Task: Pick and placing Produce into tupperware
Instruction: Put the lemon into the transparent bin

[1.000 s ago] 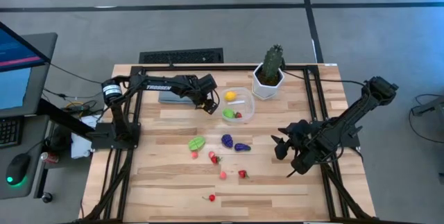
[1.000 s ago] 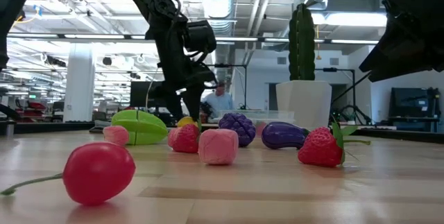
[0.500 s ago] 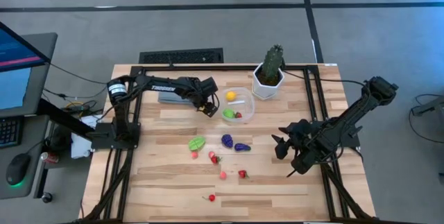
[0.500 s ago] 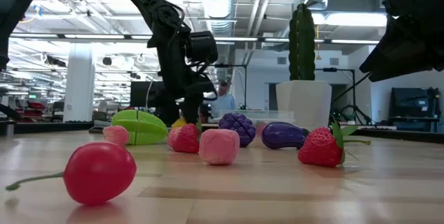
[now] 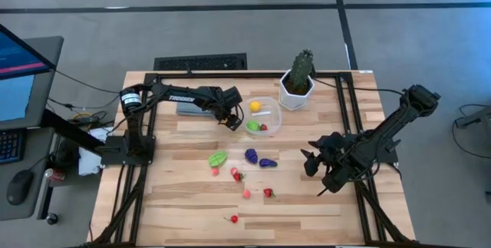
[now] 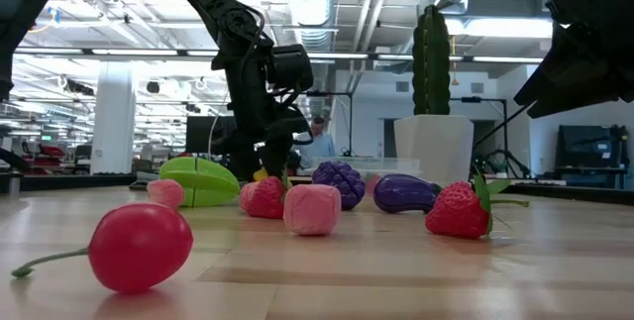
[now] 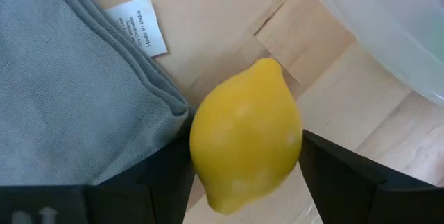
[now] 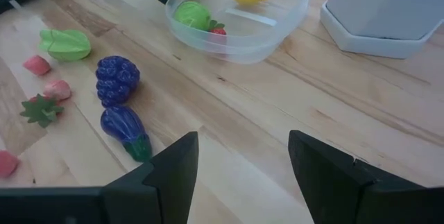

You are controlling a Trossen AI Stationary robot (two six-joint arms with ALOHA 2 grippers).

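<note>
A yellow lemon point(image 7: 243, 134) sits between the fingers of my left gripper point(image 5: 230, 119), just left of the clear round tupperware point(image 5: 274, 108) and beside the grey cloth point(image 7: 62, 92). The tupperware holds a yellow piece point(image 5: 254, 106), a green one point(image 5: 252, 126) and a red one point(image 5: 263, 127). More produce lies mid-table: a green piece point(image 5: 218, 158), purple grapes point(image 5: 251, 155), an eggplant point(image 5: 267, 163) and several red and pink pieces point(image 5: 247, 193). My right gripper point(image 5: 314, 163) hangs open over the table's right part, holding nothing. My left gripper pinches the lemon across its middle, one finger point(image 7: 166, 175) on each of its two sides point(image 7: 205, 151). The fingers come from above, pointing steeply down. The lemon's pointed end faces away from the wrist. It sits low at the table; whether it rests on the wood I cannot tell.
A cactus in a white pot point(image 5: 298, 83) stands at the far edge, right of the tupperware. The folded cloth point(image 5: 188, 108) lies left of my left gripper. A cherry point(image 5: 234, 219) lies near the front edge. Bare wood shows at the near left and between the produce and my right gripper.
My left gripper has sunk a little toward the table beside the tupperware, its finger gap unchanged. My right arm has kept still.
</note>
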